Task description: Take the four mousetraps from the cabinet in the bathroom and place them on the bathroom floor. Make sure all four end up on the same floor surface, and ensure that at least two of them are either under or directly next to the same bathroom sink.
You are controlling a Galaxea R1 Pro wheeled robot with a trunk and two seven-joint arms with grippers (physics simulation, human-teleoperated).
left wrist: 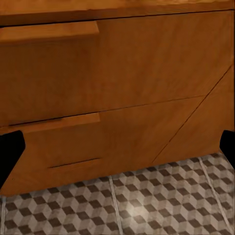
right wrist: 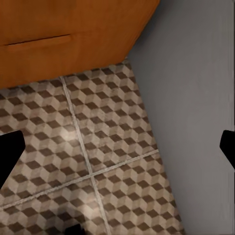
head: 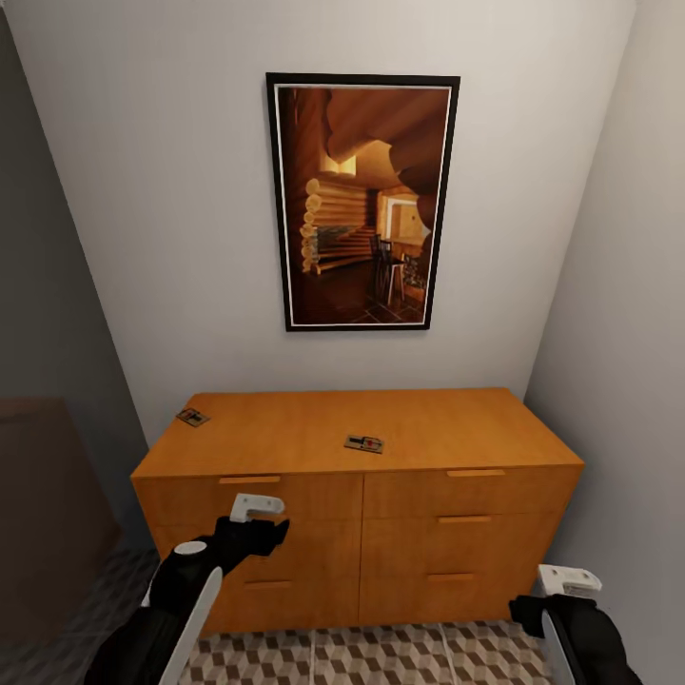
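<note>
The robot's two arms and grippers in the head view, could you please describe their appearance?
Both arms are black with white panels along the forearms. The left gripper and right gripper have white blocky ends on black wrists. The left arm carries a round white cap.

I could read no words, labels, brand names, numbers or signs anywhere. The framed picture [head: 362,203] on the wall showed a log-cabin interior without lettering, and the cabinet [head: 357,504] fronts I saw were plain wood.
</note>
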